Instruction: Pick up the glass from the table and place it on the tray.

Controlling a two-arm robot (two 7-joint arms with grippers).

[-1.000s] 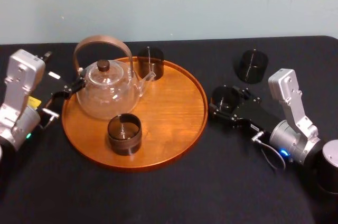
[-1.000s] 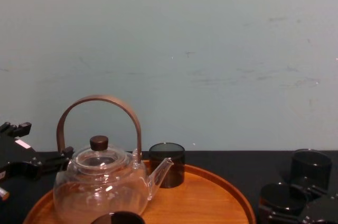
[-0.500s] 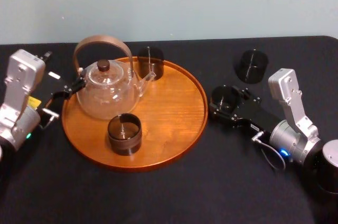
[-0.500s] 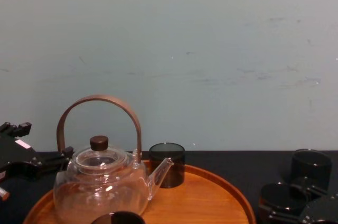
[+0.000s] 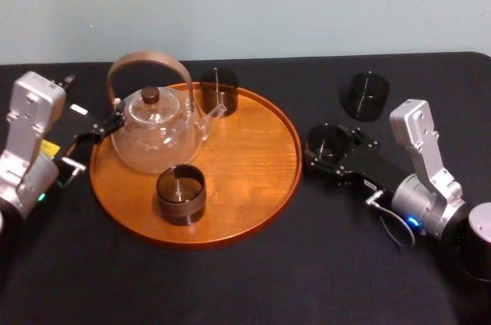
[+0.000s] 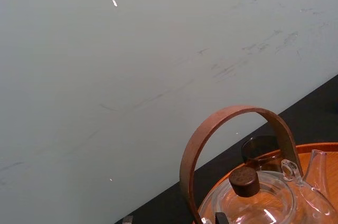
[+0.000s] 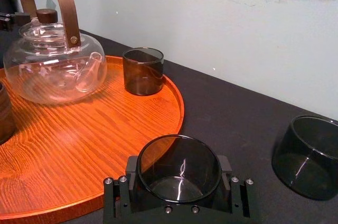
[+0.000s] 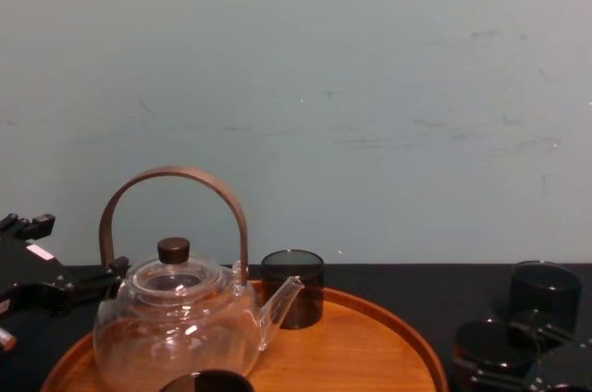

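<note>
The right end effector (image 5: 327, 150) is seen low over the black desk (image 5: 253, 279), just beside the right rim of the round wooden tray (image 5: 261, 149). Its jaws are closed against both sides of a smoked glass (image 7: 178, 168), which is held upright and is still off the tray. A second smoked glass (image 5: 365, 96) stands on the desk farther back, well apart from the tray. On the tray a clear glass teapot (image 5: 153, 137) with a curved brown handle is flanked by a rear dark cup (image 5: 219, 91) and a front dark cup (image 5: 181, 195). The left end effector (image 5: 98, 132) is parked beside the tray's left rim; it is open.
</note>
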